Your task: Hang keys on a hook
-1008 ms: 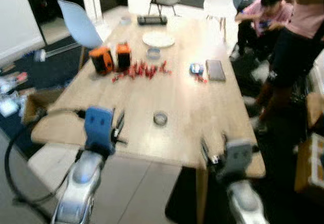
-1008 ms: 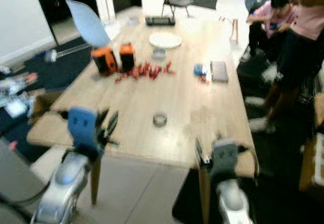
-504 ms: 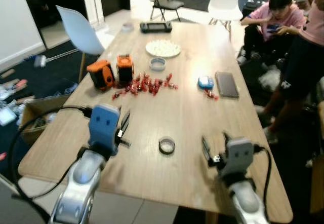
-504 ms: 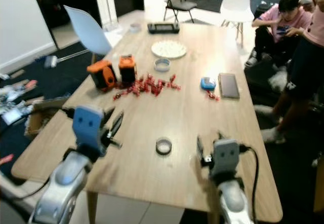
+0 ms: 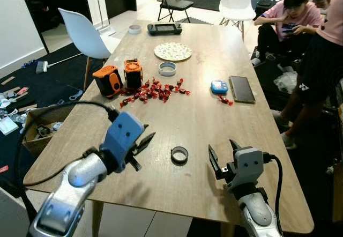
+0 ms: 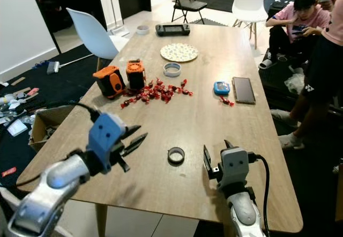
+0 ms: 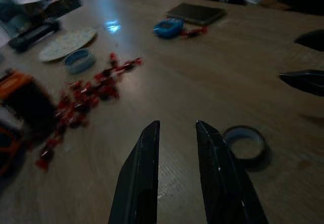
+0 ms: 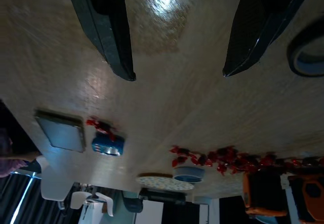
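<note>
We take the keys to be the small blue fob [image 5: 218, 87] with a red sweet lying beside it, though it is too small to be sure. It lies flat on the far right part of the tabletop [image 5: 193, 119], just beside the dark phone [image 5: 241, 88], which sits at its 3 o'clock. Fob and sweet together run on a slant, with the sweet at roughly 5 o'clock from the fob, towards us.

From the right tool [image 5: 222, 152] the fob lies at about 12 o'clock, well apart, with bare wood between them. From the left tool [image 5: 146, 139] it lies at about 1 o'clock and further off, beyond the tape ring [image 5: 179, 154] that sits between the two tools. We therefore judge the right arm the nearer and better lined up for the reach.

The right tool hovers low over the near edge with its fingers [image 8: 108, 29] spread wide and empty. The left tool holds nothing, its fingers [image 7: 143, 168] parallel with a narrow gap.

Red sweets [image 5: 153, 90] and two orange boxes [image 5: 107, 80] lie at 9 o'clock from the fob, out of the path.
</note>
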### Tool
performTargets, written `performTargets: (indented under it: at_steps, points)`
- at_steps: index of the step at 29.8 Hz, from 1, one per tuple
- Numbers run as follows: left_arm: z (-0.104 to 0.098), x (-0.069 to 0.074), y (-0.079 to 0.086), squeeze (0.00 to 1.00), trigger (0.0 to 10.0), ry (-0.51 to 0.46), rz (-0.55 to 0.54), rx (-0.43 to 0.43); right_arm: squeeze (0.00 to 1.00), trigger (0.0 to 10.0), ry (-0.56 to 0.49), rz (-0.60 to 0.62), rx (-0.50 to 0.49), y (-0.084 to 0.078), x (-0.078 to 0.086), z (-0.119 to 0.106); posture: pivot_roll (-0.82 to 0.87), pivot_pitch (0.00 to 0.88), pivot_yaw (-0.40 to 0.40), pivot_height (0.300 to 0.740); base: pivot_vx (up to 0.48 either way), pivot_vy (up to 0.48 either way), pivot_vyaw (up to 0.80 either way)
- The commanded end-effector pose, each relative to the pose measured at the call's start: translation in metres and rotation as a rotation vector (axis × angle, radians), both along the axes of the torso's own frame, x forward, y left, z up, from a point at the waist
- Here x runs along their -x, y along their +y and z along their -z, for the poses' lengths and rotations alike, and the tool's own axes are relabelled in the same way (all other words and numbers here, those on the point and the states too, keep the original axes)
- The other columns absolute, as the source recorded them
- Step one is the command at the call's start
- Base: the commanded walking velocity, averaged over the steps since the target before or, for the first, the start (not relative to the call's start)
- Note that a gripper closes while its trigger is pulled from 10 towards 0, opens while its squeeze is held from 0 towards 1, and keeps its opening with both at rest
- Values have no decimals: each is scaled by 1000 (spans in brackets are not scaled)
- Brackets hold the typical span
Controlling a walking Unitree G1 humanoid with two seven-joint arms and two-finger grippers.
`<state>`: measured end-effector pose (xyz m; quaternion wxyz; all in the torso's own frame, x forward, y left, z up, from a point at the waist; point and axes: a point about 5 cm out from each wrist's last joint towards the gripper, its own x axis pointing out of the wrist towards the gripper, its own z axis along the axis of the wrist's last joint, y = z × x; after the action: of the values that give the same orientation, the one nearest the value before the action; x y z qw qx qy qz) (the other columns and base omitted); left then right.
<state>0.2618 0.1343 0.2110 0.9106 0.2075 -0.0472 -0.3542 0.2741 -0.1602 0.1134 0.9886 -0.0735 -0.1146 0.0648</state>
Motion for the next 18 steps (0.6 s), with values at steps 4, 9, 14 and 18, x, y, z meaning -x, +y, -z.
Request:
performTargets:
  at_steps: [4,9,14,18]
  points:
    - [10,15,-2,0,10000,103,120,-106,0,10000,23,19,5,-5,3,5,94,156,16,740,0,0,0]
    - [32,15,-18,0,10000,215,68,-75,0,10000,18,21,9,-6,0,3,97,159,15,740,0,0,0]
    - [52,10,-38,0,10000,303,-7,-48,0,10000,8,13,14,-5,-4,0,96,159,14,740,0,0,0]
    - [61,9,-46,0,10000,325,3,-76,0,10000,7,10,16,-5,-5,0,96,161,12,740,0,0,0]
